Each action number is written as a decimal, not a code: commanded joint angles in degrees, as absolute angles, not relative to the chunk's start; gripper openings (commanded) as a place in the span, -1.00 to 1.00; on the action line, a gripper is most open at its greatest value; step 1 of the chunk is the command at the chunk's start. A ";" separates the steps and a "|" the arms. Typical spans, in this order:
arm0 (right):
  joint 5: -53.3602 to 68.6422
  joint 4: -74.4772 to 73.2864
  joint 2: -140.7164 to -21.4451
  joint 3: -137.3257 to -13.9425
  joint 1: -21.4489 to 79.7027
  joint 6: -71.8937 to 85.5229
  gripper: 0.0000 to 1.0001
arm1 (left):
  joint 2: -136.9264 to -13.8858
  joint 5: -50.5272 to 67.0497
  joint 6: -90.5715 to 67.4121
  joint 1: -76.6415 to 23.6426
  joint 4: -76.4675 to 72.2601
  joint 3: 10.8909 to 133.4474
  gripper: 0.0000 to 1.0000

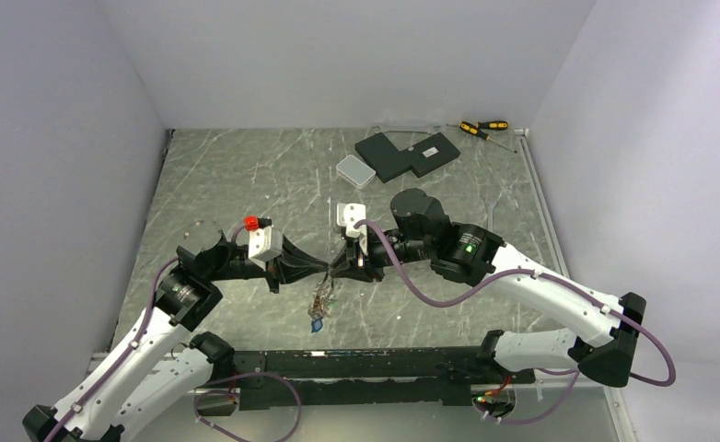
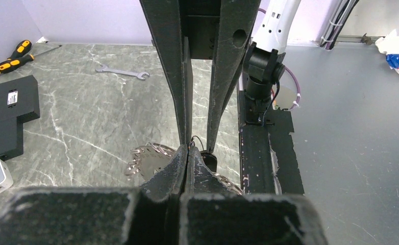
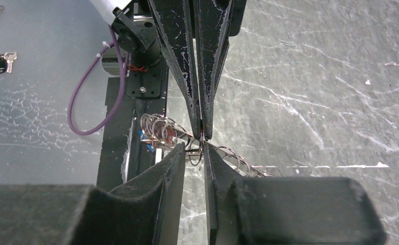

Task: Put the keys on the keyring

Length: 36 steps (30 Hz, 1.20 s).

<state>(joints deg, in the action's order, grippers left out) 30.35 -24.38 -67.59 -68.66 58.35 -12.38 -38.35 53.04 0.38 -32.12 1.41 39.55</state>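
Note:
My two grippers meet tip to tip above the middle of the table. My left gripper (image 1: 324, 268) (image 2: 188, 146) is shut, pinching a thin wire loop of the keyring (image 2: 149, 159). The keyring is a flat silver ring with several small split rings round its rim (image 3: 156, 126). It hangs below the tips (image 1: 320, 299), and a blue-tagged key (image 1: 317, 324) (image 3: 147, 147) dangles from it. My right gripper (image 1: 338, 268) (image 3: 193, 149) faces the left one. Its jaws stand a narrow gap apart, with a small wire loop between them. Other keys in the bunch are too small to tell apart.
Two black boxes (image 1: 407, 155) and a white box (image 1: 355, 169) lie at the back, with screwdrivers (image 1: 483, 127) in the far right corner. A silver wrench (image 2: 122, 72) lies on the marble. A loose black-headed key (image 3: 6, 61) lies on the grey floor beyond the arm bases' black rail (image 1: 365, 364).

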 commanded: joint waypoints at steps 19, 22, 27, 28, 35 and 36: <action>29.41 -23.62 -66.95 -66.65 58.71 -12.31 -0.98 | -36.42 51.76 0.35 -32.26 -3.02 39.55 -1.00; 29.39 -23.43 -66.93 -66.53 58.71 -12.30 -1.00 | -36.26 51.77 0.35 -32.26 -3.07 39.59 -1.00; 30.24 -23.60 -67.28 -66.17 58.61 -12.39 -1.00 | -35.77 51.76 0.35 -32.22 -3.55 39.30 -1.00; 30.63 -23.52 -67.49 -65.97 58.62 -12.33 -1.00 | -35.69 51.81 0.35 -32.25 -3.88 39.17 -1.00; 34.07 -21.57 -69.34 -64.86 58.38 -11.30 -1.00 | -34.40 52.59 -3.89 -32.18 -7.84 38.10 -1.00; 34.46 -20.96 -69.37 -64.67 58.30 -11.05 -1.00 | -34.04 52.31 -4.46 -32.10 -8.62 37.84 -1.00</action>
<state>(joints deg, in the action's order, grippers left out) 31.31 -23.42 -68.71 -65.89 58.33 -12.14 -35.97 52.60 -1.63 -32.27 0.16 37.60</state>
